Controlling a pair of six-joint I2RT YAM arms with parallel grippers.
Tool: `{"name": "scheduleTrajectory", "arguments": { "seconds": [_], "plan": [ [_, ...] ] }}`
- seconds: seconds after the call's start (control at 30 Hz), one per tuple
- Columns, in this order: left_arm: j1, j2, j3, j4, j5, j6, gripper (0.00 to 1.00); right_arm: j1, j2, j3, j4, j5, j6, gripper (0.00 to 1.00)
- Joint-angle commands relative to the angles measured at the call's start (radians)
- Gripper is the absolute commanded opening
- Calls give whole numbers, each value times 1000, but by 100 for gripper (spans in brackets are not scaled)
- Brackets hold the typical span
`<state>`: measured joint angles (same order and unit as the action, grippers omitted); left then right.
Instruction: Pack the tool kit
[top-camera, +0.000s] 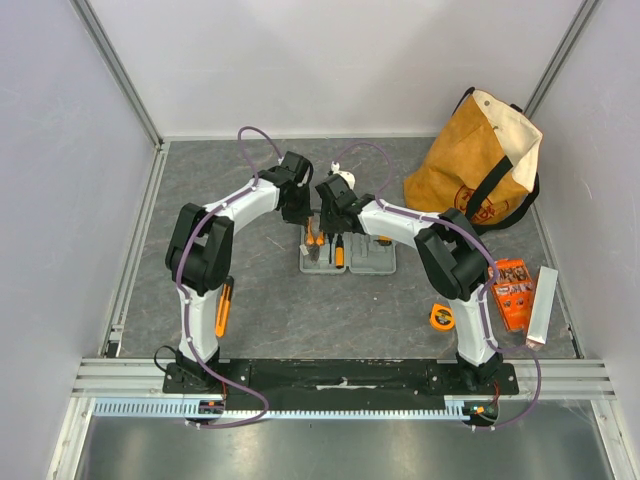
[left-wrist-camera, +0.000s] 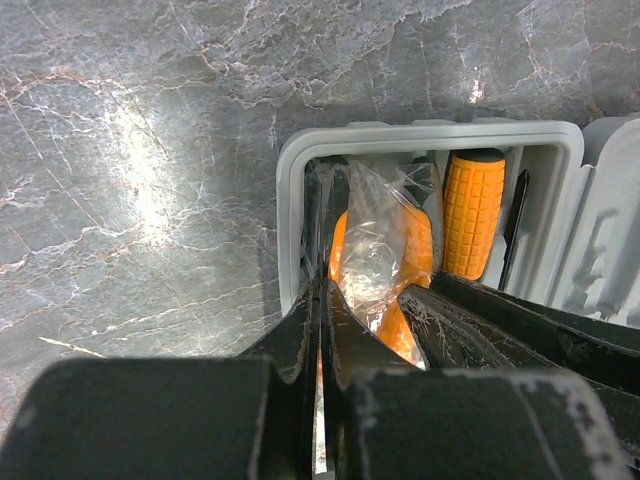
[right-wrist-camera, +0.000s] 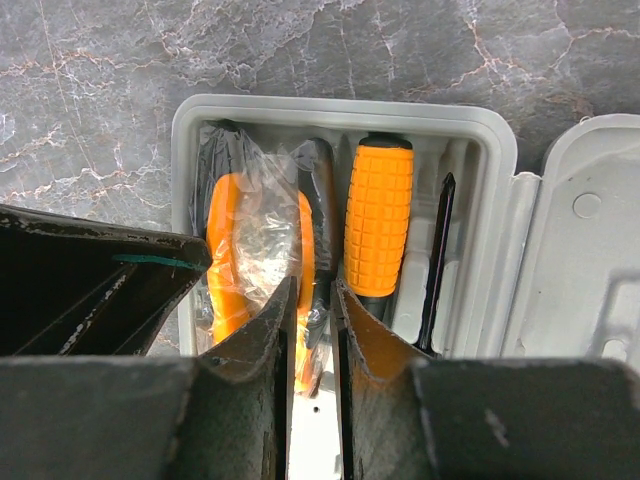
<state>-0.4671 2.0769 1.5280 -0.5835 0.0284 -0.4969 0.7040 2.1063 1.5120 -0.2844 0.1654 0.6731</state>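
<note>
The grey tool kit case (top-camera: 372, 262) lies open mid-table; its rim also shows in the left wrist view (left-wrist-camera: 420, 135) and in the right wrist view (right-wrist-camera: 340, 108). Inside lie orange pliers in clear wrap (right-wrist-camera: 250, 240) (left-wrist-camera: 375, 250) and an orange-handled screwdriver (right-wrist-camera: 378, 215) (left-wrist-camera: 472, 215). My right gripper (right-wrist-camera: 314, 290) (top-camera: 328, 228) is closed narrowly on the pliers' right handle. My left gripper (left-wrist-camera: 322, 290) (top-camera: 308, 222) is shut at the case's left wall, beside the pliers. I cannot tell whether it pinches the wrap.
A thin black tool (right-wrist-camera: 437, 260) lies in the slot right of the screwdriver. On the table: an orange-and-black tool (top-camera: 223, 308) at left, a tape measure (top-camera: 442, 316), an orange bit box (top-camera: 512, 292), a grey bar (top-camera: 545, 305) and a tan bag (top-camera: 480, 165).
</note>
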Motion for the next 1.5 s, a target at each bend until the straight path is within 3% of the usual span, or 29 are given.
{"name": "scheduleTrajectory", "arguments": {
  "seconds": [0.0, 0.37, 0.5, 0.7, 0.83, 1.03, 1.2, 1.47],
  "plan": [
    [-88, 252, -129, -173, 113, -37, 2, 29, 3, -24, 42, -102, 43, 24],
    [-120, 298, -100, -211, 47, -34, 2, 26, 43, -85, 68, -133, 112, 18],
    [-136, 318, -59, -246, 64, -20, 2, 26, 64, -85, 42, -135, 140, 12],
    [-142, 327, -31, -263, 133, -22, 2, 26, 54, -70, 33, -136, 145, 11],
    [-139, 252, -37, -242, 139, -43, 2, 17, 3, -30, 13, -99, 129, 13],
    [-136, 101, -3, -226, 45, -54, 16, 0, -40, 31, -19, -70, 99, 26],
    [-122, 8, 60, -237, 2, -54, 22, -3, -78, 68, -21, -41, 62, 31],
    [-96, -152, 98, -231, -19, -55, 29, -3, -187, 10, -24, -39, -23, 39]
  ]
}}
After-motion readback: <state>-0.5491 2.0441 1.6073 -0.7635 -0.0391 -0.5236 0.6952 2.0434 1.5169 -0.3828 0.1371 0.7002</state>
